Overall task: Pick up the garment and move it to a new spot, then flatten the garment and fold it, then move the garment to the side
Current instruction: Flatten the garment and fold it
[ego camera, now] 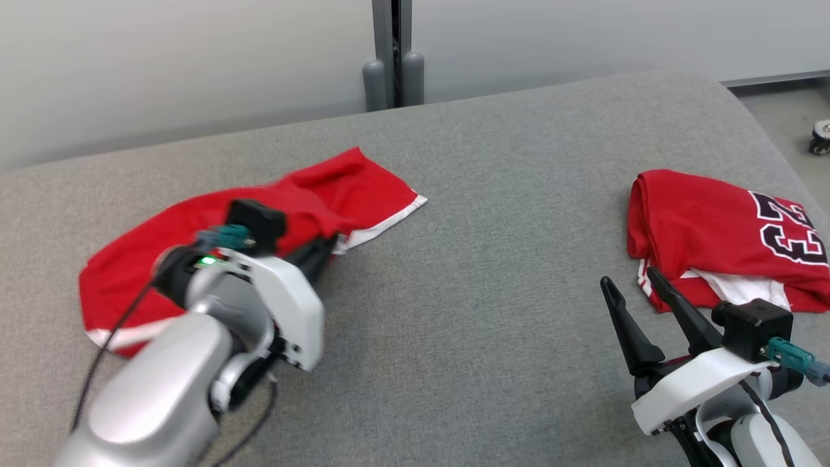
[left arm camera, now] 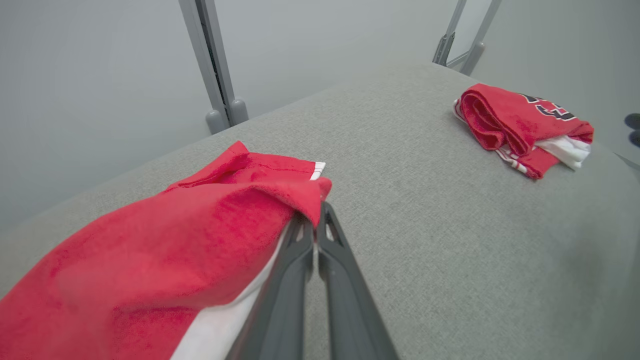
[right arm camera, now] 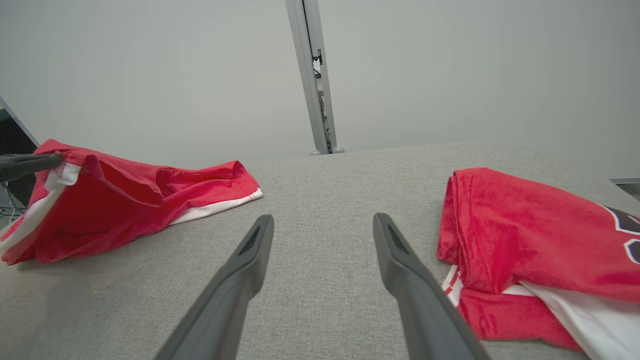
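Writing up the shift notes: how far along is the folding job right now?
Done, it seems: the jersey lies folded at the right. In hand: the left gripper is shut on an edge of the red shorts; the right gripper hangs open. Left: moving, flattening, folding and setting aside the shorts.

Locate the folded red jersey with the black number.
In the head view, the folded red jersey lies on the right side of the grey padded surface, just beyond the open right gripper and far from the red white-trimmed garment at left.
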`<state>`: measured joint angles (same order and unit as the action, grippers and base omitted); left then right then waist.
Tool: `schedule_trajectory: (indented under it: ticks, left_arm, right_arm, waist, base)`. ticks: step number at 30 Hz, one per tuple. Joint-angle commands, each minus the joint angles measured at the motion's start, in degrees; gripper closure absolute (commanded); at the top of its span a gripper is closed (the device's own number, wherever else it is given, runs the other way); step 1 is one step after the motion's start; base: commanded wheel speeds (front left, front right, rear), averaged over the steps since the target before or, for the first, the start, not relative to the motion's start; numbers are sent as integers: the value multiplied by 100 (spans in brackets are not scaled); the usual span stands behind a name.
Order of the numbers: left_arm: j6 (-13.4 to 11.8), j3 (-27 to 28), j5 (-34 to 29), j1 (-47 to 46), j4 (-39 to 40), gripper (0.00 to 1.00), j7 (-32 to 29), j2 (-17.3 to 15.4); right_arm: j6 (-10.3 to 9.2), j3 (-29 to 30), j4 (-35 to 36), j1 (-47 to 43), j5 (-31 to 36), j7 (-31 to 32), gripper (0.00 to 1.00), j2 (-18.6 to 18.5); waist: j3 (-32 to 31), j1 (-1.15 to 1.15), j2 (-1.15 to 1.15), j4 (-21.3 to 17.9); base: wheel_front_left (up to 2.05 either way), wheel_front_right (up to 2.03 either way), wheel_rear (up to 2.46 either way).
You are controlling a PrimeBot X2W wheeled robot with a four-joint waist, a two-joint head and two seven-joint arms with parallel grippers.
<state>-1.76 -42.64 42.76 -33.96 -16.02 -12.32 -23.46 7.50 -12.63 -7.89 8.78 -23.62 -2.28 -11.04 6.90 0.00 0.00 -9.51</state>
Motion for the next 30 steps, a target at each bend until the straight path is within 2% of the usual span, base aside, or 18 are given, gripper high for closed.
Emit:
schedule_trajectory:
  ticks: [1,6,10,15,17,21,22,23,30]
  left_arm:
    - [-47,-34,-34,75,139,100,-29,31]
    - [-163,-381,-67,209,809,100,-350,314]
    - [-181,-669,-148,136,915,100,-519,597]
    - [-73,-943,-152,30,668,100,-605,989]
    - [47,-1108,-108,-24,364,100,-647,1252]
    - [186,-1274,-124,-117,-184,100,-551,1605]
    - [208,-1307,-140,-121,-366,73,-487,1673]
    - [241,-1357,-152,-124,-536,2,-436,1730]
    - [408,-1436,-223,-202,-1001,0,68,1877]
  right_arm:
    - [-1,21,33,-54,26,31,0,-31]
    - [-1,50,84,-135,-13,61,0,-18]
    - [-1,49,92,-163,-30,79,0,24]
    - [-1,27,57,-137,-50,62,0,68]
    - [-1,2,22,-122,-68,31,0,84]
    - [-1,-42,-56,-84,-81,-4,0,100]
    - [-1,-63,-81,-70,-82,2,0,102]
    - [0,-89,-96,-45,-82,13,0,111]
    - [-1,-87,-135,-30,-84,-19,0,54]
  waist:
    - [-84,0,0,-28]
    - [-136,0,0,-229]
    - [-68,0,0,-495]
    - [78,0,0,-835]
    - [162,0,0,-964]
    - [196,0,0,-1014]
    - [192,0,0,-1011]
    - [194,0,0,-1004]
    - [139,0,0,-682]
  base:
    - [0,0,0]
    - [0,0,0]
    - [0,0,0]
    - [0,0,0]
    - [0,0,0]
    - [0,0,0]
    - [0,0,0]
    - [0,0,0]
    - [0,0,0]
